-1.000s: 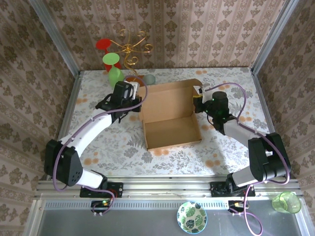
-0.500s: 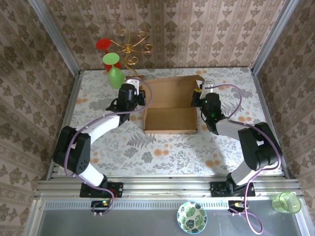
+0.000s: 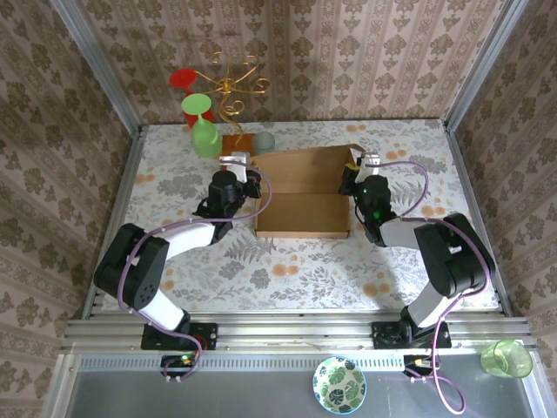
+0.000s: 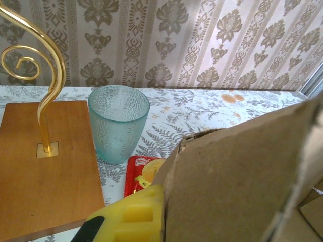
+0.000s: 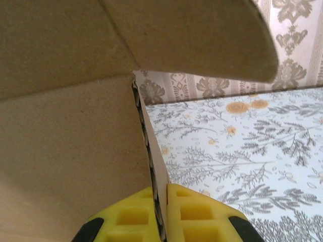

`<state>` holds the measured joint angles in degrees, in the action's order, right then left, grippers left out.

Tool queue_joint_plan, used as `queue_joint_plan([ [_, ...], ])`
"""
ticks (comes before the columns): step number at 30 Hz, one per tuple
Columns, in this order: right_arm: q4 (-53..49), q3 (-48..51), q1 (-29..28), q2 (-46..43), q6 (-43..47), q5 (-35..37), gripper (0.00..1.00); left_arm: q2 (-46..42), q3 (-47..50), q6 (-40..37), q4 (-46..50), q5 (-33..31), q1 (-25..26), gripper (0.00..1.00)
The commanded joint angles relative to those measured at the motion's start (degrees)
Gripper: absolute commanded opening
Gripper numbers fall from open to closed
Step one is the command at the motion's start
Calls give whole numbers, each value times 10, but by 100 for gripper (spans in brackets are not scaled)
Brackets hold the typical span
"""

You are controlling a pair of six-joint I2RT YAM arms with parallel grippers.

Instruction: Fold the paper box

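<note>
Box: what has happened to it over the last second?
The box tilted: its near edge slid away from the arm bases, and the lid seems to have tipped forward. The left gripper and right gripper stayed on its side edges while their wrists turned to point away from the bases. The cup, wooden stand and bowl stayed put.

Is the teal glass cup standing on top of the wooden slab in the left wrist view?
No, the teal glass cup stands upright on the patterned table, just beside the wooden slab.
</note>
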<state>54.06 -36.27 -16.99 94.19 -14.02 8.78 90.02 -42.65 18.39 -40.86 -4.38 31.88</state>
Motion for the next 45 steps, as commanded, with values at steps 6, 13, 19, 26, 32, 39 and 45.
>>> queue_joint_plan([
  [6,-40,28,-8,-35,-39,15,5,-31,49,-27,-68,-34,46,0],
  [13,-74,42,-8,-63,-72,24,17,-30,83,-30,-100,-66,69,0],
  [19,-130,47,-8,-114,-108,23,33,-32,100,-44,-108,-86,84,0],
  [26,-212,52,-8,-175,-182,11,41,-22,110,-48,-120,-98,94,0],
  [32,-326,41,-9,-250,-220,1,50,-22,106,-52,-118,-99,95,0],
  [39,-463,26,-9,-331,-271,-49,56,-18,101,-47,-114,-100,97,0],
  [45,-541,20,-20,-426,-299,-53,56,-14,99,-45,-114,-105,99,0],
])
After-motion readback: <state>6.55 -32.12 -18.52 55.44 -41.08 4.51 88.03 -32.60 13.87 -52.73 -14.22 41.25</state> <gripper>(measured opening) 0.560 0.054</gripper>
